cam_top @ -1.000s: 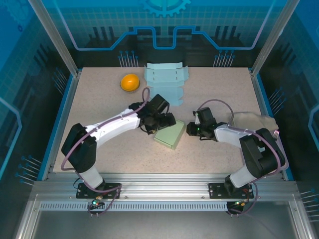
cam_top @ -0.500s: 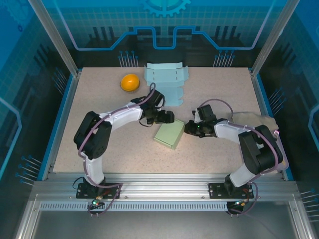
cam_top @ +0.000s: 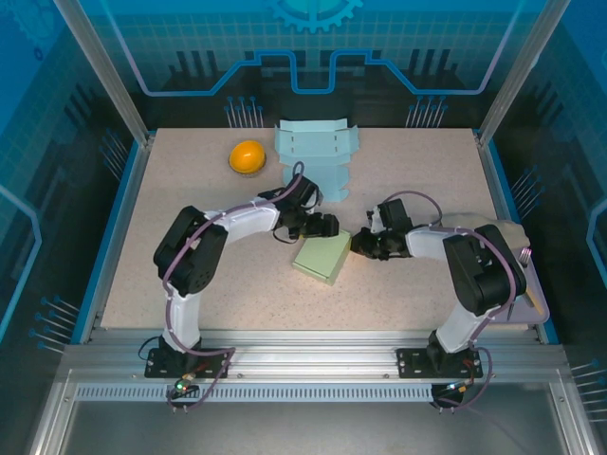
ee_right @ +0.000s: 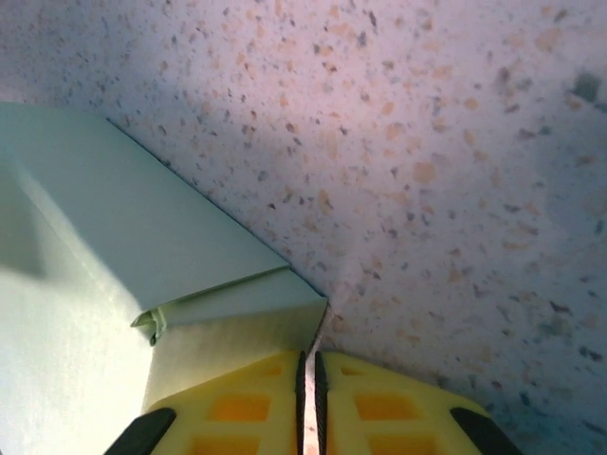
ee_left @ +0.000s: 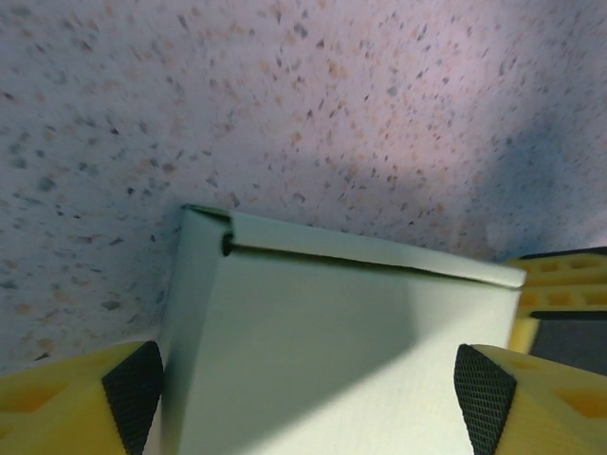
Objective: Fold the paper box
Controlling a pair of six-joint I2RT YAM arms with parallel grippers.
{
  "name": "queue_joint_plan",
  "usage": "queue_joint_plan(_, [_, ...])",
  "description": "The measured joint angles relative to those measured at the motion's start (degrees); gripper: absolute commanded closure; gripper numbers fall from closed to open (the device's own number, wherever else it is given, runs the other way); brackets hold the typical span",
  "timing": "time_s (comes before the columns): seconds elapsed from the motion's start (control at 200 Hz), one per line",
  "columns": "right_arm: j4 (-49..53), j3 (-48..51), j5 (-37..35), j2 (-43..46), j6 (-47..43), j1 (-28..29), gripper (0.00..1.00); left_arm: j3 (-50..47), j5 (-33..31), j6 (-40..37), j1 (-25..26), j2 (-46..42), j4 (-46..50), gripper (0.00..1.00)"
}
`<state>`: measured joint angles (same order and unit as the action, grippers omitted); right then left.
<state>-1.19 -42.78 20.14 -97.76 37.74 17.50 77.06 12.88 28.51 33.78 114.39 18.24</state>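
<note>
**A:** Well, from above, the paper box [cam_top: 322, 257] lies closed up in the middle of the table [cam_top: 217, 289]. The left gripper [cam_top: 321, 226] is at its far edge and the right gripper [cam_top: 359, 245] at its right corner.

**B:** And the left wrist camera?

**A:** The jaws are spread wide astride the box, with a pad [ee_left: 133, 384] beside each wall. Whether they touch, I can't tell. Nothing is held.

**B:** The right wrist?

**A:** The fingers [ee_right: 237, 408] are shut together, nosing the corner flap [ee_right: 237, 296], with nothing visibly gripped.

**B:** How will it handle?

**A:** I'd judge it light, thin card: hollow, easily dented, apt to skid. Hold it gently across opposite walls, near the folded edges.
</note>
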Motion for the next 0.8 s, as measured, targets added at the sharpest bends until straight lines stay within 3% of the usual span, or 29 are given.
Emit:
queue_joint_plan(0.395, [-3.10, -1.86, 5.66, -2.99, -1.31, -1.16, 0.87, -0.44, -0.37, 4.17, 1.46, 0.81, -0.94, 0.19])
queue_joint_plan(0.795, [-4.52, -2.01, 4.09, -2.99, -0.59, -0.87, 0.87, -0.33, -2.86, 8.90, 2.40, 0.68, -1.25, 0.18])
